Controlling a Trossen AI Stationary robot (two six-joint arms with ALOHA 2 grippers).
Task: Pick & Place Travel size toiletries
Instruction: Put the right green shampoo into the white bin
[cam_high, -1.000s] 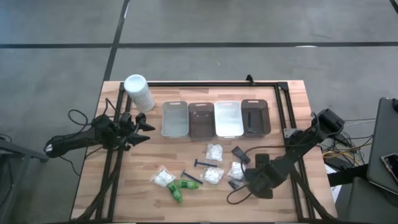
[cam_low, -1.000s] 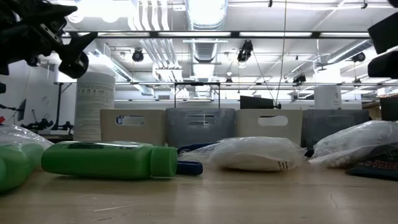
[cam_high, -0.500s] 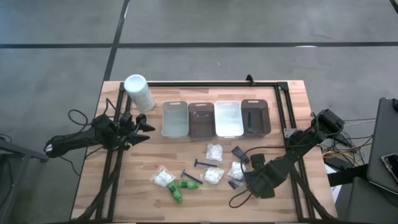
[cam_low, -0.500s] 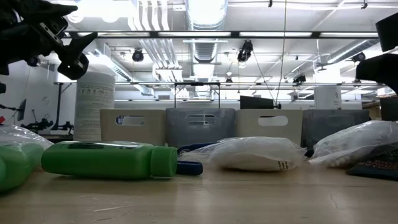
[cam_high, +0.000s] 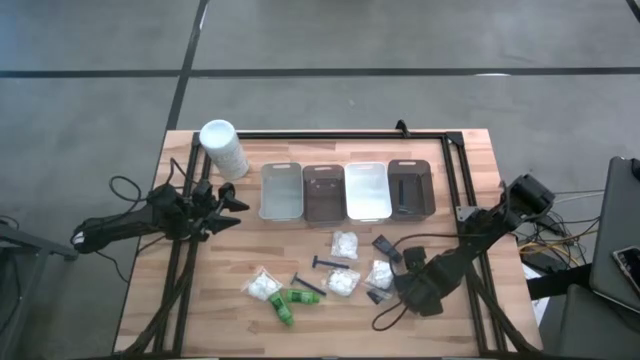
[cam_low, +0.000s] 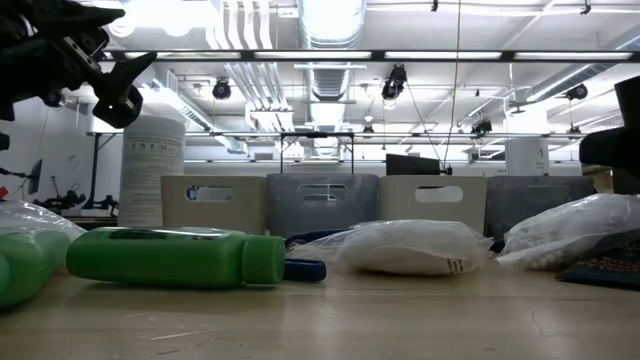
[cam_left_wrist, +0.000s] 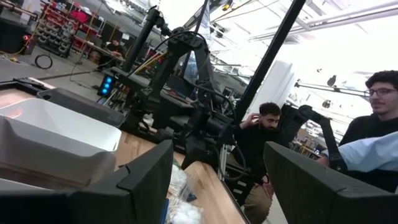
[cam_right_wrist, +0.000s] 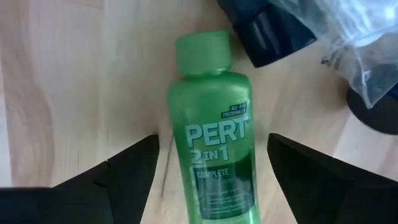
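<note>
In the right wrist view a small green bottle (cam_right_wrist: 211, 137) lies flat on the wood, cap pointing away. My right gripper (cam_right_wrist: 211, 180) is open above it, one finger on each side, touching nothing. From above, that gripper (cam_high: 400, 288) hovers at the right end of the scattered toiletries. These are clear packets of white puffs (cam_high: 345, 243), two more green bottles (cam_high: 285, 305), thin dark sticks (cam_high: 325, 263) and a flat black piece (cam_high: 387, 245). My left gripper (cam_high: 232, 204) waits open in the air near the table's left side.
Four grey and brown trays (cam_high: 345, 190) stand in a row beyond the items. A tall white container (cam_high: 223, 148) stands at the far left corner. A black frame (cam_high: 455, 160) edges the table. Bare wood lies near the front edge. People show beyond the table in the left wrist view.
My right gripper has come down toward the table over the green bottle; in the low view its dark shape has dropped steadily at the right edge. Nothing on the table has moved.
</note>
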